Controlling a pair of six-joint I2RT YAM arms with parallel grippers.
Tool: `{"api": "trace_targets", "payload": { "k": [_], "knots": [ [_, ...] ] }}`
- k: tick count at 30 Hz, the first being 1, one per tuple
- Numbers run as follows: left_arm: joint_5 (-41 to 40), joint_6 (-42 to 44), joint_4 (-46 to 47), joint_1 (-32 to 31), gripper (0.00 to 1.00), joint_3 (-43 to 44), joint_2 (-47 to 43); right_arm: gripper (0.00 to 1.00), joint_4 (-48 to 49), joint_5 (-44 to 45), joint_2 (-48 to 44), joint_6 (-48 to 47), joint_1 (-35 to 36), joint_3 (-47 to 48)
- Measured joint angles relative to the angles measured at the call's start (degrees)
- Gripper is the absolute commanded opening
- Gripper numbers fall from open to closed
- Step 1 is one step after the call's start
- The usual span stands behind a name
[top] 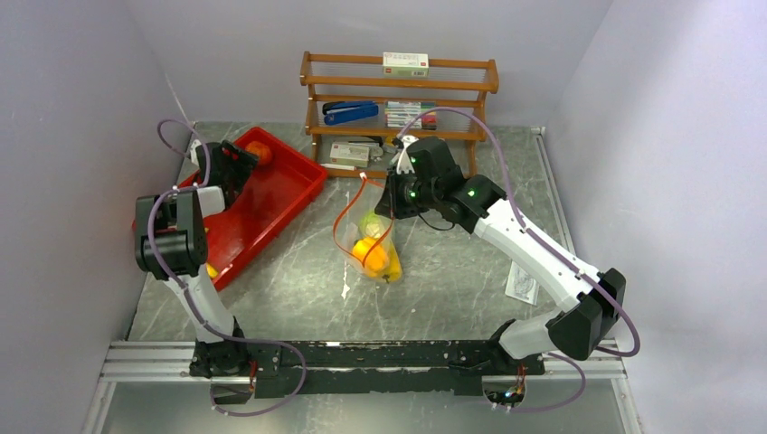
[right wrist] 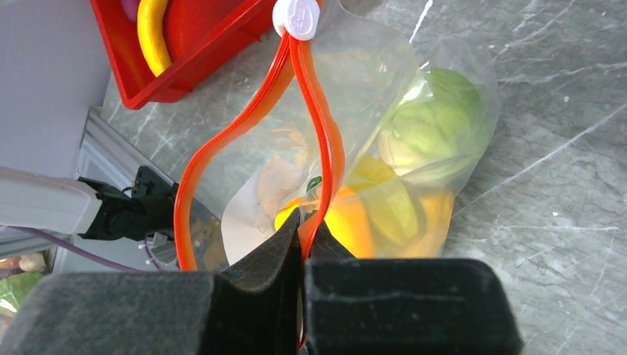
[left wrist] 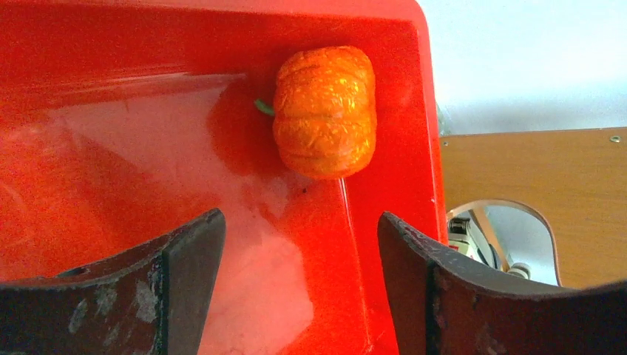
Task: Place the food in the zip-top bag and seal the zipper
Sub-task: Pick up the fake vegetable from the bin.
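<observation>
The clear zip-top bag (top: 375, 246) hangs mid-table from my right gripper (right wrist: 304, 222), which is shut on one side of the red-orange zipper (right wrist: 244, 126). The mouth gapes open, and a white slider (right wrist: 296, 18) sits at its far end. In the bag lie a green round fruit (right wrist: 432, 129), an orange pepper (right wrist: 347, 229) and a yellow piece (right wrist: 436, 214). My left gripper (left wrist: 299, 222) stands open and empty over the red tray (left wrist: 111, 148). It is just short of an orange pumpkin-like food (left wrist: 325, 111) in the tray's far corner. A yellow banana (right wrist: 150, 37) lies in the tray.
A wooden shelf (top: 398, 99) stands at the back with a blue stapler (top: 351, 112) and small boxes on it. A paper card (top: 523, 283) lies on the table to the right. Walls close in on both sides.
</observation>
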Motion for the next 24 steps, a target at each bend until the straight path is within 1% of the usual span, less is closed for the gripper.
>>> {"api": "trace_targets", "payload": {
  "k": [6, 10, 21, 24],
  "knots": [
    [1.6, -0.1, 0.3, 1.0, 0.77, 5.5, 5.8, 0.0, 0.0, -0.2, 0.0, 0.5, 0.3, 0.0],
    [3.0, 0.2, 2.0, 1.9, 0.76, 8.3, 8.6, 0.0, 0.1, -0.2, 0.0, 0.8, 0.8, 0.0],
    [6.4, 0.2, 4.5, 2.1, 0.66, 12.3, 13.7, 0.0, 0.2, -0.1, -0.1, 1.3, 0.8, 0.0],
    [7.6, -0.2, 5.8, 2.1, 0.6, 12.8, 14.5, 0.0, 0.3, -0.1, -0.2, 1.3, 0.8, -0.2]
  ]
}}
